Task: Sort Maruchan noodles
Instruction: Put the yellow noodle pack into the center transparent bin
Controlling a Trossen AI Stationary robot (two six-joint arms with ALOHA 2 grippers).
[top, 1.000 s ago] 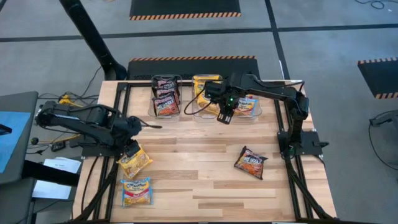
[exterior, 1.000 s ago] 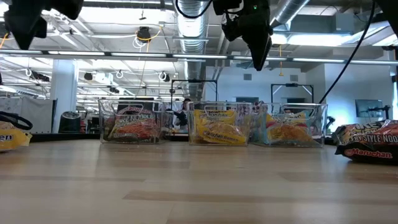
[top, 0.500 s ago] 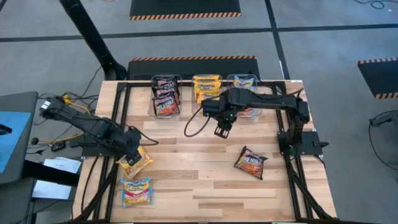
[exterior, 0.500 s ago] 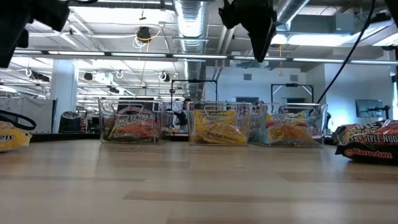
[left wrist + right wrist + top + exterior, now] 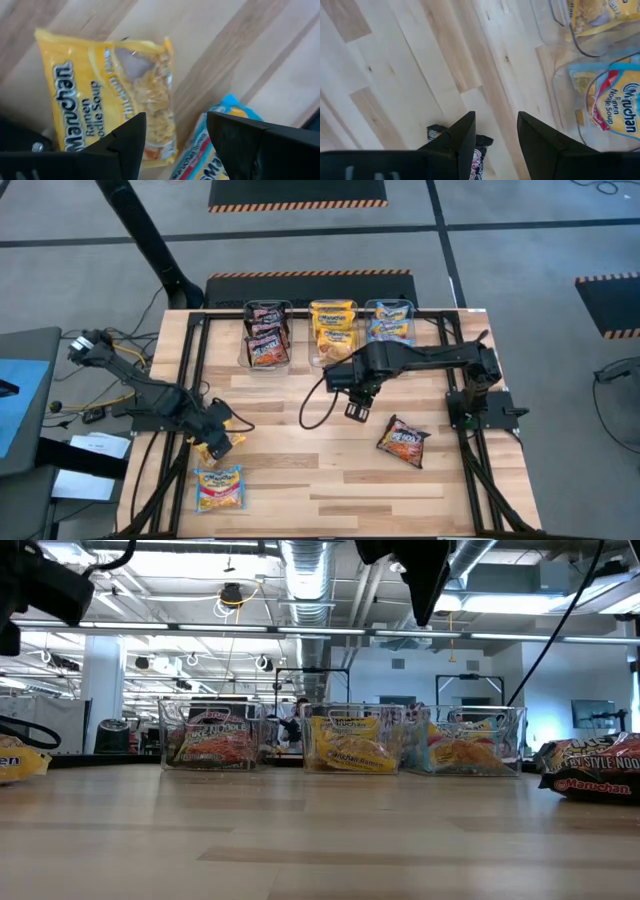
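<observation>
Bare tabletop (image 5: 300,450) separates yellow packet (image 5: 207,448) from dark packet (image 5: 403,442).

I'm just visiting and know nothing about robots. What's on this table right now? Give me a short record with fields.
Tubs: three clear tubs along the far edge, holding dark, yellow and blue packets
Loose packets: yellow packet, blue-and-yellow packet, dark packet
Left hand: open, over the yellow packet, holding nothing
Right hand: open, empty, over bare wood between the tubs and the dark packet
</observation>
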